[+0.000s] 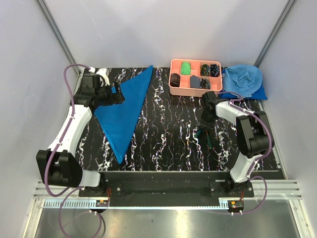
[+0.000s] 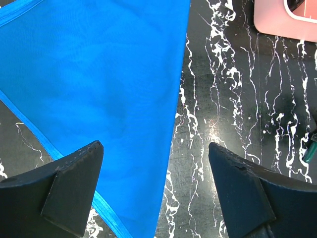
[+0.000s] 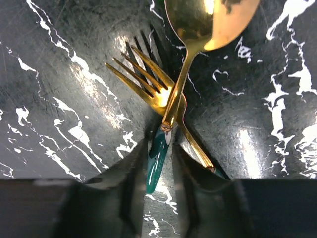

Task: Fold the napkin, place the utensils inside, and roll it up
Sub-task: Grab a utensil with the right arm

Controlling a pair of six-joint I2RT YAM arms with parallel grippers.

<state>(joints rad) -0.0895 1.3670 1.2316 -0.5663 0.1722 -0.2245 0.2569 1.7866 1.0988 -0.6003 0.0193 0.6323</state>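
The royal-blue napkin (image 1: pixel 124 111) lies folded into a long triangle on the left of the black marbled table, and it fills the upper left of the left wrist view (image 2: pixel 99 74). My left gripper (image 1: pixel 119 93) (image 2: pixel 154 145) hovers open over the napkin with nothing between its fingers. The fork (image 3: pixel 143 79) and spoon (image 3: pixel 208 20) lie crossed on the table at the right (image 1: pixel 204 135), gold heads pointing away from me. My right gripper (image 1: pixel 205 124) (image 3: pixel 159 148) is low over them. Its jaws stand narrow on either side of the spoon's dark green handle, with a gap still showing. The fork's handle runs under the right finger.
A pink compartment tray (image 1: pixel 172 74) (image 2: pixel 277 20) with small items stands at the back, right of centre. A sky-blue heap of cloth (image 1: pixel 241 79) lies beside it at the back right. Grey walls enclose the table on three sides.
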